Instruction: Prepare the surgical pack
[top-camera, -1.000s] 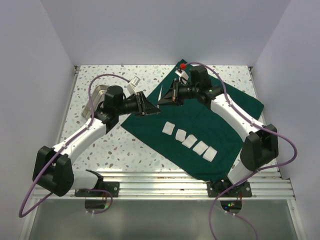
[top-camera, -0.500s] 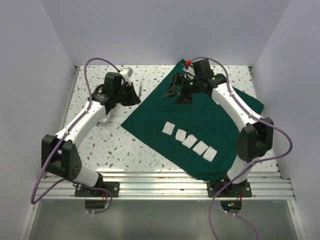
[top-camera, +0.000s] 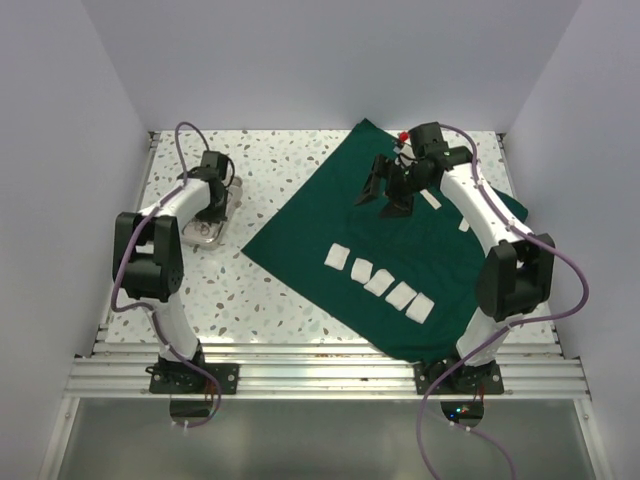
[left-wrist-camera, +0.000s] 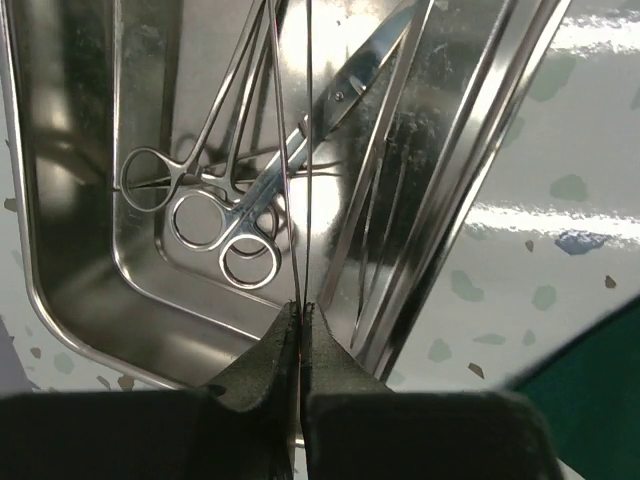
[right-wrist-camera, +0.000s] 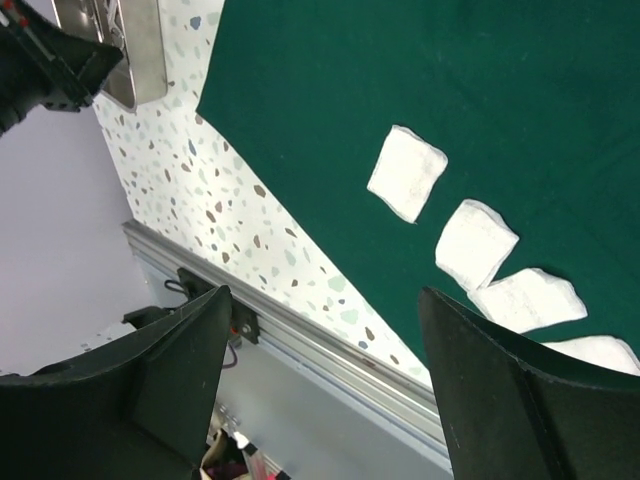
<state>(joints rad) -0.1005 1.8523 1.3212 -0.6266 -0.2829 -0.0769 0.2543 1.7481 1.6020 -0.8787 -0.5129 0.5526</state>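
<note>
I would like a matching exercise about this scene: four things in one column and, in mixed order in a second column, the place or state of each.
Things
1. surgical pack
2. gauze squares
3. left end effector
4. right end effector

Places or states
A. open, above the pack
B. in a row on the pack
C. shut on a thin metal instrument, over the metal tray
D. spread flat on the table

Pairs: 1-D, 2-B, 3-C, 4-A
</note>
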